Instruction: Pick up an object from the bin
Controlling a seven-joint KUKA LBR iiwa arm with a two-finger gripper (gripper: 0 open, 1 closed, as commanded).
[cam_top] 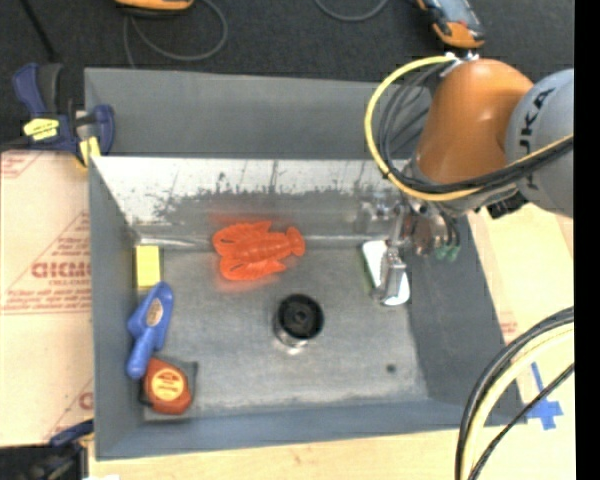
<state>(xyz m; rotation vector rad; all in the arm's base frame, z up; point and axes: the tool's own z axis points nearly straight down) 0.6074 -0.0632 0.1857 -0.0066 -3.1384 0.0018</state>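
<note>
Gripper (388, 273) hangs low at the right of the grey metal bin (240, 118) — we cannot tell its grip. Nearest, leftward: black round cap (299, 318), orange plastic lobster (258, 250).

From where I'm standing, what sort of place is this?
Probably a robotics lab set up for grasping trials: a robot arm reaches into a grey metal bin of unrelated loose things, such as an orange toy lobster and a tape measure.

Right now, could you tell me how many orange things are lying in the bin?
2: a lobster toy near the far wall, and a round tape measure in the view's lower left corner. The arm may hide others at the right.
</note>
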